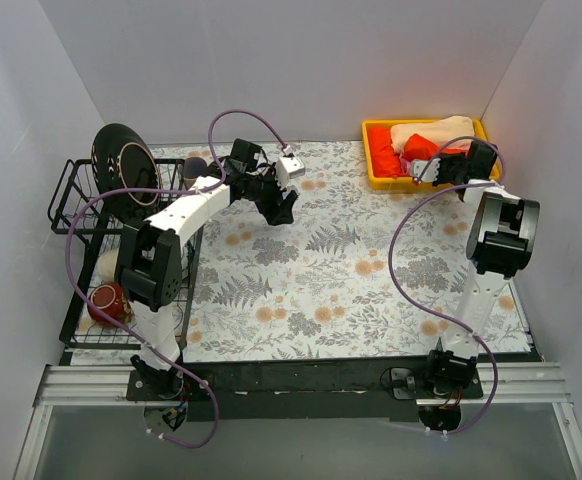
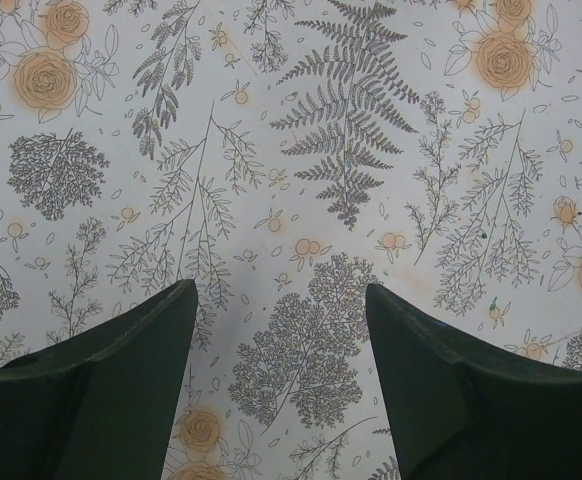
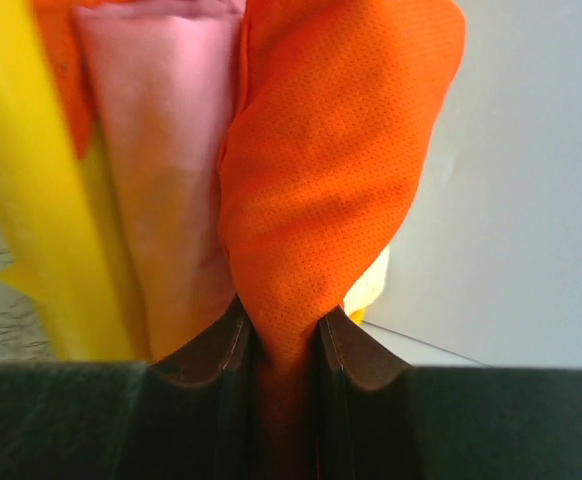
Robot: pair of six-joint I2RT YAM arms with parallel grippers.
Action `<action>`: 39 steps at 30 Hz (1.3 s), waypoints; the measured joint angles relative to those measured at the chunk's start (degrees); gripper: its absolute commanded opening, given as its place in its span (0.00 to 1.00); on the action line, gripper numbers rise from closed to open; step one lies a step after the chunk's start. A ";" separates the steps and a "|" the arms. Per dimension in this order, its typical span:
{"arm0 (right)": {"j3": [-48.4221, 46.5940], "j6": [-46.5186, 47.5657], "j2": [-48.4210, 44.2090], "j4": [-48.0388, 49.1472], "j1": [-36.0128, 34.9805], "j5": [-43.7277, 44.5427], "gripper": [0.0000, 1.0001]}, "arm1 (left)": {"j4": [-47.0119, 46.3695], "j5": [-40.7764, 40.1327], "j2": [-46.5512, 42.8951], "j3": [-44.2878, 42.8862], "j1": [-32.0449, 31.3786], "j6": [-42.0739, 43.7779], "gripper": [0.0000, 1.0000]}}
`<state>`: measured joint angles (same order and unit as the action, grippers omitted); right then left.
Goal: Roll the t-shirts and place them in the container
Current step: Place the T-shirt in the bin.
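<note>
Top: yellow tray (image 1: 376,160) at the far right corner of the table (image 1: 321,270) holds beige shirt (image 1: 433,130) and orange-red shirt (image 1: 419,148); right tool (image 1: 439,165) over it.
Left wrist: left tool (image 2: 279,290) spread wide above the table.
Right wrist: right tool clamped on orange-red shirt, pink shirt (image 3: 171,150) touching it.

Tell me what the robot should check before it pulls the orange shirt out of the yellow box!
1. Grip: ok. The right gripper is shut on the bright orange-red soft cloth shirt.
2. One shirt only: ok. Only orange cloth shows in its grip.
3. Pink cloth bundle not snagged: cannot tell. It presses against the orange shirt.
4. Left gripper free: ok. It is open and empty.
5. Landing spot: ok. Only the flower-patterned table cover shows under the left gripper.
6. Shirt clear of the yellow plastic tray: cannot tell. The lower part of the shirt is hidden.
</note>
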<state>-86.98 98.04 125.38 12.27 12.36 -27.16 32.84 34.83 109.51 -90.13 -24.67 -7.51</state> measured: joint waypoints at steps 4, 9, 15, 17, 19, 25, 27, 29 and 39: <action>-0.96 0.85 -0.59 -7.06 0.00 -0.70 0.01 | -0.22 -0.07 0.02 0.00 0.00 -0.02 0.67; -10.62 1.64 0.72 -22.14 0.00 -0.63 0.01 | -0.52 -0.09 1.18 0.00 -0.02 -0.24 0.67; -30.88 1.64 8.90 -36.50 -0.04 -0.17 0.01 | -0.42 -0.13 2.75 0.00 -0.13 -0.39 0.67; -32.72 2.25 10.16 -38.71 -0.04 -0.22 0.01 | -0.39 -0.11 2.78 0.00 -0.17 -0.42 0.67; -32.20 2.43 10.60 -39.76 -0.04 -0.26 0.01 | -0.52 -0.11 2.78 0.02 -0.22 -0.46 0.67; -25.44 2.89 8.94 -35.71 0.22 -1.75 0.01 | -0.55 -0.31 2.80 0.02 -0.37 -0.44 0.67; -24.70 3.17 8.33 -35.71 0.44 -2.21 0.01 | -0.57 -0.39 2.78 0.02 -0.39 -0.44 0.67; -24.57 3.54 7.93 -36.17 0.50 -2.32 0.01 | -0.55 -0.42 2.80 0.02 -0.42 -0.44 0.67; -16.55 4.33 2.12 -35.58 1.07 -3.52 0.01 | -1.07 -0.57 2.82 0.02 -0.70 -0.46 0.68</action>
<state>-103.53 102.37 127.50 -23.31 13.43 -30.68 31.77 34.26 112.33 -90.11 -25.36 -7.97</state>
